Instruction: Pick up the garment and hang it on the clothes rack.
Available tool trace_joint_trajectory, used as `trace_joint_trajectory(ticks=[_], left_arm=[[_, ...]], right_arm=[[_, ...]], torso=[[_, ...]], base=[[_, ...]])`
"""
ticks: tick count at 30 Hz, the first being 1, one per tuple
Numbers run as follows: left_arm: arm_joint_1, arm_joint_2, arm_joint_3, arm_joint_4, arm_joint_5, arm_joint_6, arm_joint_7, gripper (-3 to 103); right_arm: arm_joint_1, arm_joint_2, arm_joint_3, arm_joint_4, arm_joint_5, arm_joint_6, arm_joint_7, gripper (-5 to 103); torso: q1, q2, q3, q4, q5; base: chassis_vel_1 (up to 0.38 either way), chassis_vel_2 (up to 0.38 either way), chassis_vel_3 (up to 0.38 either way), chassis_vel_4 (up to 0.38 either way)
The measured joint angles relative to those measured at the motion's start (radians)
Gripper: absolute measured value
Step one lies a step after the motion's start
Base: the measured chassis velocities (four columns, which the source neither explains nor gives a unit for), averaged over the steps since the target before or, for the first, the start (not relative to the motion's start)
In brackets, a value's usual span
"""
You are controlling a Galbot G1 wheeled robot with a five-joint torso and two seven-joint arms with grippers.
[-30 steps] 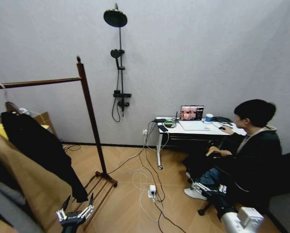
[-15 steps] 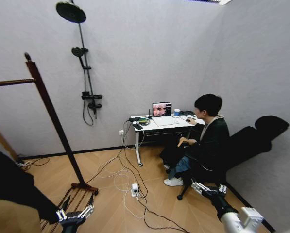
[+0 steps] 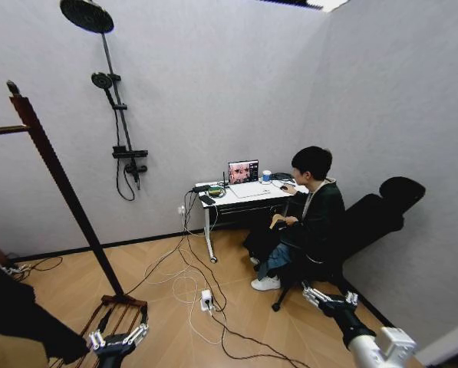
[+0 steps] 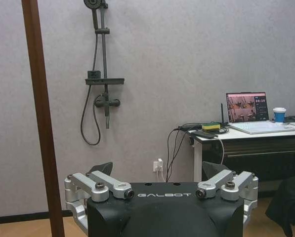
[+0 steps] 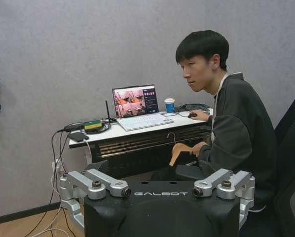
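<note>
Plainly, "GALBOT" lettering behind both open jaws

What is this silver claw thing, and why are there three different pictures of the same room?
The claws are a robot's two hands, called grippers. One picture comes from a camera on the robot's head, looking down into the room. There the left gripper is low on the left and the right gripper low on the right. Both are open and hold nothing.

The other two pictures come from small cameras on the robot's wrists, so each peeks over its own gripper: the left one and the right one.

The tall brown wooden frame is the clothes rack. The dark cloth at the bottom left corner is a coat already hanging there. Farther off are a black shower stand and a white desk with a laptop.
</note>
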Motion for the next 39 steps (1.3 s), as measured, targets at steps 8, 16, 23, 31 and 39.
trace_joint_trajectory(ticks=[8,16,23,31,39], left_arm=[[0.0,0.0,0.0,0.0,0.0,0.0,0.0,100],[0.0,0.0,0.0,0.0,0.0,0.0,0.0,100],[0.0,0.0,0.0,0.0,0.0,0.0,0.0,100],[0.0,0.0,0.0,0.0,0.0,0.0,0.0,100],[0.0,0.0,0.0,0.0,0.0,0.0,0.0,100]], right_arm=[[0.0,0.0,0.0,0.0,0.0,0.0,0.0,100],[0.0,0.0,0.0,0.0,0.0,0.0,0.0,100],[0.0,0.0,0.0,0.0,0.0,0.0,0.0,100],[0.0,0.0,0.0,0.0,0.0,0.0,0.0,100],[0.0,0.0,0.0,0.0,0.0,0.0,0.0,100]], torso=[[-0.001,0.0,0.0,-0.0004,0.0001],[0.0,0.0,0.0,-0.0002,0.0],[0.0,0.0,0.0,0.0,0.0],[0.0,0.0,0.0,-0.0001,0.0006],[0.0,0.0,0.0,-0.0001,-0.0002]], base=[[0.111,-0.078,-0.109,0.068],[-0.059,-0.052,0.044,0.054],[-0.16,-0.148,0.16,0.128],[-0.152,-0.194,0.166,0.171],[0.022,0.035,0.012,-0.022]])
